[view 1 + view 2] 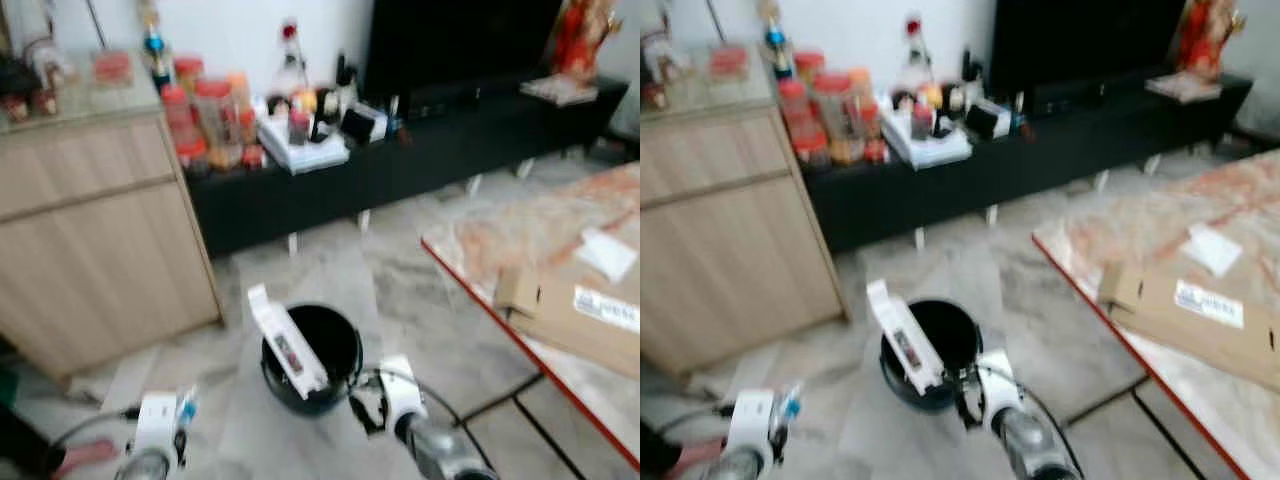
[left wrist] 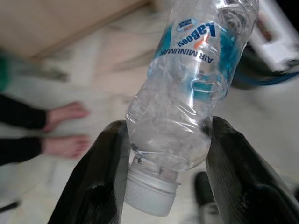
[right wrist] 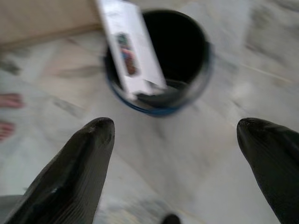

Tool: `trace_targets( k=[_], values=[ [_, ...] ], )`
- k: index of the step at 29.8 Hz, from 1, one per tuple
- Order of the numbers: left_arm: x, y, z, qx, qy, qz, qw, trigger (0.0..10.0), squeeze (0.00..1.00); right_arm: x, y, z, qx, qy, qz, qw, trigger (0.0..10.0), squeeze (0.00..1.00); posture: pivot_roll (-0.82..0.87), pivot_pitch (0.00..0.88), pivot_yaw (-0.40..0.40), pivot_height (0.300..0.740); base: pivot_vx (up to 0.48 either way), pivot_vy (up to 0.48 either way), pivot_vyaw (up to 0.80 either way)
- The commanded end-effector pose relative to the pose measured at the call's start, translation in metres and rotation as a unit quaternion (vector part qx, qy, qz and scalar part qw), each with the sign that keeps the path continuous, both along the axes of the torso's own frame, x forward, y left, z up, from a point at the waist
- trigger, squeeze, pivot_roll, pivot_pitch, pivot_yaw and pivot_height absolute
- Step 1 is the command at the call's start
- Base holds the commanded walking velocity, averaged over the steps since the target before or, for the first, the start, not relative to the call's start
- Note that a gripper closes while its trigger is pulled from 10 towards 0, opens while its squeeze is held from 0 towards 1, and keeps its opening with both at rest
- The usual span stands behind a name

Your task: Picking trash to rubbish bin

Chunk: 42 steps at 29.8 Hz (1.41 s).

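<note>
Head cameras: high, facing forward and down, sharing the black bin point(image 1: 312, 358) on the floor. Left wrist camera: close on its bottle point(image 2: 187, 88). Right wrist camera: near above that bin.

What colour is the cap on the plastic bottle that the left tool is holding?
White, on the crumpled clear plastic bottle with a blue label; clearest in the left wrist view.

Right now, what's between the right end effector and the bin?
Only bare marble floor, seen in the right wrist view, lies between the open right end effector and the bin.
</note>
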State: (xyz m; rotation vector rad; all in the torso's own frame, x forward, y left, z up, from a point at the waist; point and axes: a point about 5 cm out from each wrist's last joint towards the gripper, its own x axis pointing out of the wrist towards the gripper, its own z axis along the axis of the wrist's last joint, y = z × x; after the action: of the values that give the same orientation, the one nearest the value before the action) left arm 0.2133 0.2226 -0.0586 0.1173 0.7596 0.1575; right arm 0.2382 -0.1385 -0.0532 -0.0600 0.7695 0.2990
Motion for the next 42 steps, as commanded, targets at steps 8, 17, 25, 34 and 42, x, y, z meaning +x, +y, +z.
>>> trace_targets(
  k=[8, 17, 25, 34, 42],
  values=[
    [0.0012, 0.0023, 0.0015, 0.003, -0.004, 0.001, 1.0, 10.0, 0.0, 0.0044, 0.0022, 0.0031, 0.005, -0.006, -0.002, 1.0, 10.0, 0.0, -0.02, 0.012, -0.015, 0.74, 0.321, 0.0, 0.0],
    [0.0018, 0.0028, 0.0019, 0.003, -0.005, 0.002, 1.0, 10.0, 0.0, 0.005, 0.0043, 0.0037, -0.002, -0.009, 0.018, 1.0, 10.0, 0.0, -0.02, 0.017, -0.015, 0.74, 0.32, 0.0, 0.0],
    [0.0017, 0.0028, 0.0019, 0.002, -0.005, 0.003, 1.0, 10.0, 0.0, 0.0054, 0.005, 0.0042, -0.012, -0.015, 0.03, 0.999, 10.0, 0.0, -0.02, 0.017, -0.015, 0.74, 0.319, 0.0, 0.1],
    [0.0011, 0.0019, 0.0013, 0.002, -0.004, 0.001, 1.0, 10.0, 0.0, 0.0045, 0.0046, 0.0035, -0.008, -0.012, 0.023, 1.0, 10.0, 0.0, -0.02, 0.02, -0.016, 0.74, 0.322, 0.0, 0.27],
    [0.001, 0.0015, 0.0012, 0.001, -0.004, 0.002, 1.0, 10.0, 0.0, 0.0048, 0.0045, 0.0037, -0.003, -0.012, 0.02, 1.0, 10.0, 0.0, -0.01, 0.021, -0.018, 0.74, 0.32, 0.0, 0.0]
  ],
)
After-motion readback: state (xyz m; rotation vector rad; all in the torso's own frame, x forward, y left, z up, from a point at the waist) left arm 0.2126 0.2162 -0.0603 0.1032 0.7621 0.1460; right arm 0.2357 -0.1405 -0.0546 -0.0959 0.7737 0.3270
